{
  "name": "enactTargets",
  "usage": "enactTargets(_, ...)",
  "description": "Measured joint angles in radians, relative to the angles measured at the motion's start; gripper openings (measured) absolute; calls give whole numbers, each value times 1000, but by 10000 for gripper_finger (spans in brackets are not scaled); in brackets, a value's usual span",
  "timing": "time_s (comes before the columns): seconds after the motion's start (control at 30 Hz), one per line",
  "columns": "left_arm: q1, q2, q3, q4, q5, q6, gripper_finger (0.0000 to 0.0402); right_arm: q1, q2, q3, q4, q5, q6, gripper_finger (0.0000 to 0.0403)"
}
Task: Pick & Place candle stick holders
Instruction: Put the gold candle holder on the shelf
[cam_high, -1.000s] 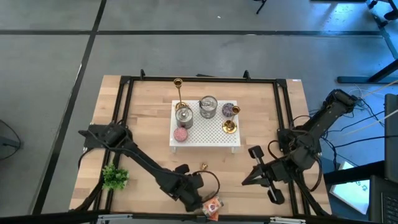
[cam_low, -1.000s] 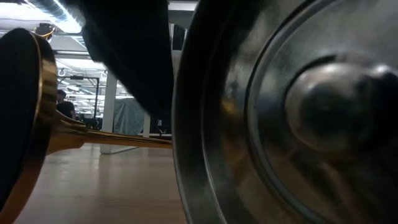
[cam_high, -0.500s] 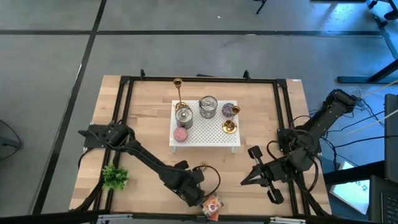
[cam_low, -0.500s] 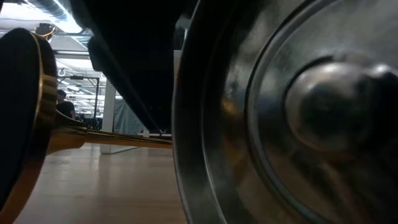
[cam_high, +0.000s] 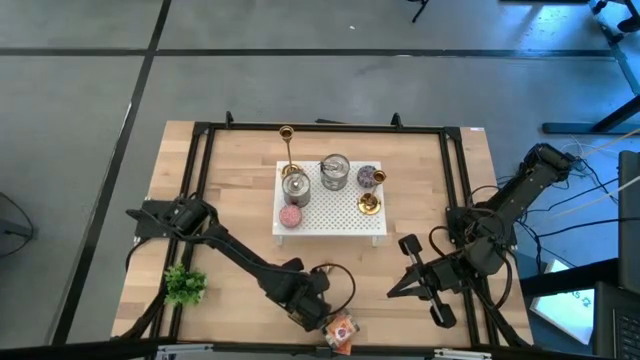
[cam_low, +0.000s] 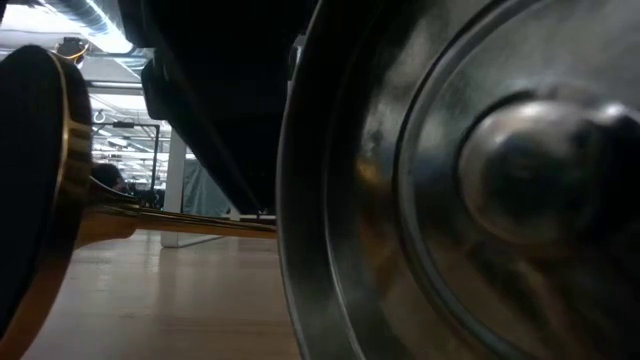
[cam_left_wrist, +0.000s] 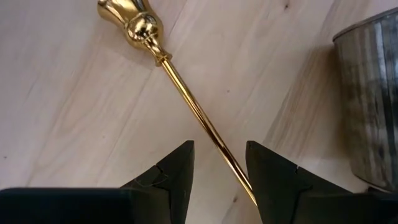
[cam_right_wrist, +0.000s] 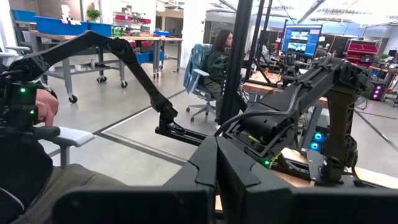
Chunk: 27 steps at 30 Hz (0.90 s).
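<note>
candle stick holder (cam_left_wrist: 186, 99) lies flat on wood table (cam_high: 240, 170) nr front edge, slim shiny gold rod w/ bulbed cup; base cut off. left gripper (cam_left_wrist: 219, 163) fingers straddle rod, slightly spread; contact unclear. dull metal tin (cam_left_wrist: 370, 99) just beside, half out of frame. right gripper (cam_right_wrist: 216, 165) pressed together, lifted off table's right side.

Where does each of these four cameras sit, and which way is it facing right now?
High: overhead, straight down on the table; both arms show.
Low: table height, crowded by a lying gold candle stick holder and a silver tin.
Left wrist: on the left claw, fingers straddling that holder's stem.
Right wrist: on the shut right claw, facing the room.
Shared: low and left wrist both show the lying holder.
</note>
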Motion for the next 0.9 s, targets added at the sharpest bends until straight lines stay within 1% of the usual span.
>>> enactTargets(0.43,2,14,0,6,14,-26,141,0,0,0,0,-2,0,5)
enactTargets(0.67,4,73,2,4,132,-1,141,0,0,1,0,-2,0,5)
enactTargets(0.8,5,78,4,4,141,3,140,0,0,1,0,-3,0,5)
enactTargets(0.9,5,76,3,2,140,8,132,0,0,1,0,-3,0,5)
